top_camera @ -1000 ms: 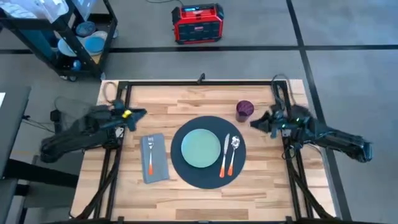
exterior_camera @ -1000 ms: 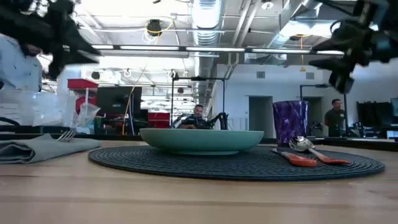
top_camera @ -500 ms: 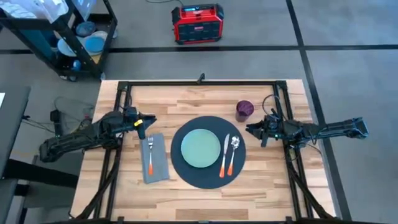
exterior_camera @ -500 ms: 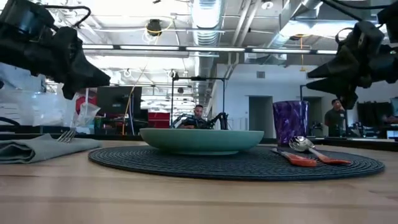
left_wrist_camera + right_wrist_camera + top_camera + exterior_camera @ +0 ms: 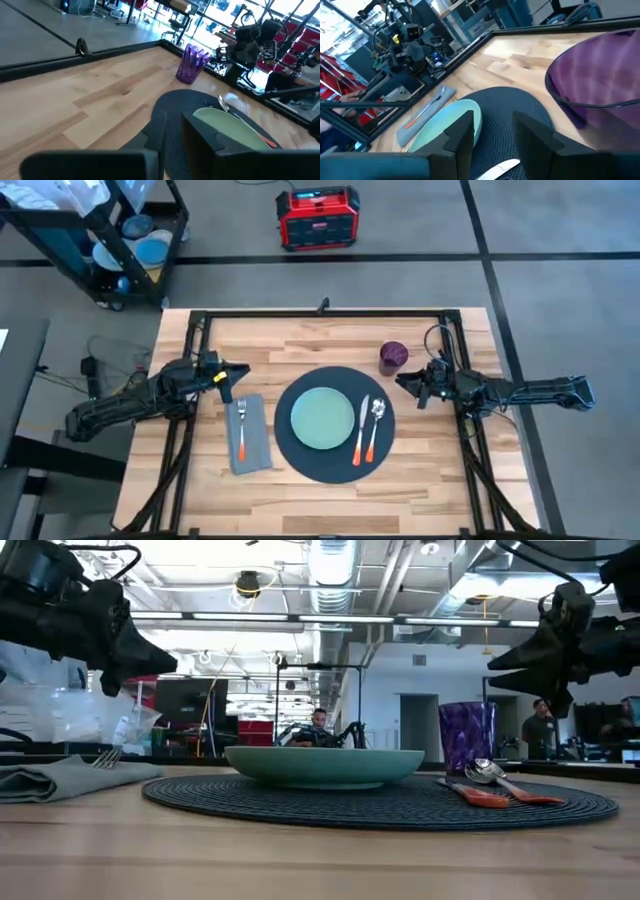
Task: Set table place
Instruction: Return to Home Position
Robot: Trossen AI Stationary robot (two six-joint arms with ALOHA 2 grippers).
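The mat (image 5: 320,466) lies at the centre of the desk (image 5: 300,345) with the plate (image 5: 323,418) on it. Knife (image 5: 362,425), then spoon (image 5: 374,432), lie on the mat right of the plate. Cup (image 5: 393,357) stands off the mat's far right edge; napkin (image 5: 253,448), bearing fork (image 5: 241,430), lies left.

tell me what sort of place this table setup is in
Probably a robotics lab in an open industrial hall: exposed ceiling ducts and strip lights, a black wheeled cart and a red boxy unit on the grey floor by the table, people at workstations behind.
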